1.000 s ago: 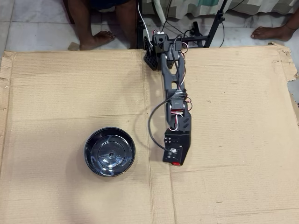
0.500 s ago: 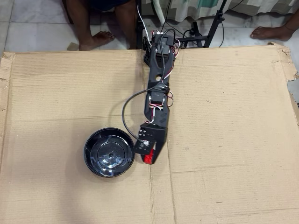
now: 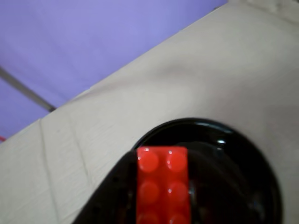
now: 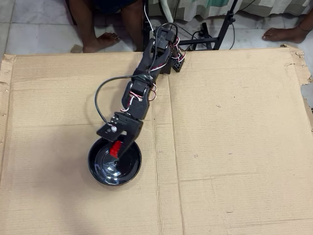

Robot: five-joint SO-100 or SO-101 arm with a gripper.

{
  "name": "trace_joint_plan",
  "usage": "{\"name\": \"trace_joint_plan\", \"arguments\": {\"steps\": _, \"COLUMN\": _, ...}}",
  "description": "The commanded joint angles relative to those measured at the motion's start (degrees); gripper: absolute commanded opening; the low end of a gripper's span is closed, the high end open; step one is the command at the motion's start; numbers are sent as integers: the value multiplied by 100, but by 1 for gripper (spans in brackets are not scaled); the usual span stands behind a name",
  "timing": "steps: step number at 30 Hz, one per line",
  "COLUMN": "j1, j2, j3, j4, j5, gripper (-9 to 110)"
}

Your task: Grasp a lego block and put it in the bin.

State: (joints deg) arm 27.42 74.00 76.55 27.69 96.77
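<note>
The red lego block (image 4: 116, 148) is held in my gripper (image 4: 118, 151) just above the black bowl (image 4: 100, 164), over its upper middle part in the overhead view. In the wrist view the brick (image 3: 163, 186) fills the lower middle, studs facing the camera, between dark fingers (image 3: 114, 193) of my gripper (image 3: 163, 156). The glossy bowl (image 3: 261, 186) lies right behind and below it. The bowl's inside shows nothing else.
A large cardboard sheet (image 4: 230, 122) covers the table top under the arm and bowl. The arm's base (image 4: 164, 46) stands at the sheet's far edge. Bare feet (image 4: 100, 41) and black stand legs (image 4: 205, 39) lie beyond that edge. A purple surface (image 3: 70, 42) lies past the cardboard in the wrist view.
</note>
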Motion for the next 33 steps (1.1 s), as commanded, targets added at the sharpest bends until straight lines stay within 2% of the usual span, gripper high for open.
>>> {"name": "trace_joint_plan", "arguments": {"steps": 1, "j1": 123, "j2": 413, "j3": -53, "j4": -62, "j5": 9, "gripper": 0}}
{"name": "trace_joint_plan", "arguments": {"steps": 9, "j1": 237, "j2": 378, "j3": -44, "j4": -53, "j5": 0, "gripper": 2}}
{"name": "trace_joint_plan", "arguments": {"steps": 15, "j1": 237, "j2": 404, "j3": -44, "j4": 0, "j5": -290, "gripper": 24}}
{"name": "trace_joint_plan", "arguments": {"steps": 17, "j1": 237, "j2": 387, "j3": -44, "j4": 0, "j5": -352, "gripper": 28}}
{"name": "trace_joint_plan", "arguments": {"steps": 28, "j1": 237, "j2": 396, "j3": -35, "j4": 9, "j5": -457, "gripper": 29}}
{"name": "trace_joint_plan", "arguments": {"steps": 33, "j1": 193, "j2": 431, "j3": 105, "j4": 18, "j5": -1028, "gripper": 29}}
